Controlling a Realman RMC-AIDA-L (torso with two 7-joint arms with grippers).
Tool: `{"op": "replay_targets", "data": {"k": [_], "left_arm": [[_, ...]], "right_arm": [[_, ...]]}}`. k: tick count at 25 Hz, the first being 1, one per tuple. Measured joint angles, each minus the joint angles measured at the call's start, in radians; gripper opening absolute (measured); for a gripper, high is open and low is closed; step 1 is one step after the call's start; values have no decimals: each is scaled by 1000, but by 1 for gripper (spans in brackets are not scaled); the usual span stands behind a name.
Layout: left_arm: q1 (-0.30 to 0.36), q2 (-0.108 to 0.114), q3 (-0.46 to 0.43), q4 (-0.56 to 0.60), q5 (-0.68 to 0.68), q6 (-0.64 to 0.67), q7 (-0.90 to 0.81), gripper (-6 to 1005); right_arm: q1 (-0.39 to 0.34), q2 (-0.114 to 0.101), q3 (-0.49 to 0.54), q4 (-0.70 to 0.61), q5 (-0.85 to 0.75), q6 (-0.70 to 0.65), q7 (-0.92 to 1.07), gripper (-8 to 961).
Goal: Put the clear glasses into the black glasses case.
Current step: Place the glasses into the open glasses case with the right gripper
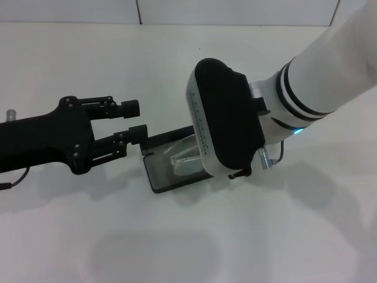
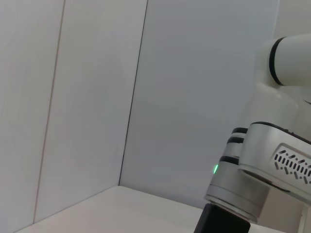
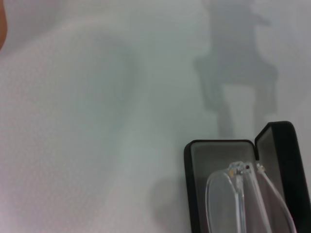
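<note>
The black glasses case (image 1: pixel 156 172) lies open on the white table, its lid (image 1: pixel 166 138) standing up on the far side. The clear glasses (image 1: pixel 184 160) are held by my right gripper at the open case, and the right wrist view shows them over the case (image 3: pixel 221 149) with their arms folded (image 3: pixel 236 171). My right arm's black-and-white wrist housing (image 1: pixel 227 115) hangs directly over the case's right half and hides the right gripper. My left gripper (image 1: pixel 136 121) is open and empty, just left of the lid's end.
The white table (image 1: pixel 177 247) meets pale wall panels (image 2: pixel 97 97) at the back. The left wrist view shows only the wall, a strip of the table and my right arm (image 2: pixel 272 165).
</note>
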Motion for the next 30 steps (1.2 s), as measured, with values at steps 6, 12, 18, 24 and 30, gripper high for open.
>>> {"op": "replay_targets", "data": {"k": [6,12,18,24,30], "left_arm": [[-4,0,0,-2,0,-11,2,463],[-4,-1,0,-2,0,-14,2,463],[-11,-4,0,-4,2,-15,3,463],[-14,-9,0,-5,5,-16,3,462],[-14,-9,0,-5,5,-16,3,462]], "right_arm": [[4,0,-5,24,2,18,5,88],[10,0,-8,44,-2,23,7,87],[5,0,-7,46,-4,39,7,87],[4,0,-8,60,3,57,8,87],[5,0,-7,68,5,63,12,87]]}}
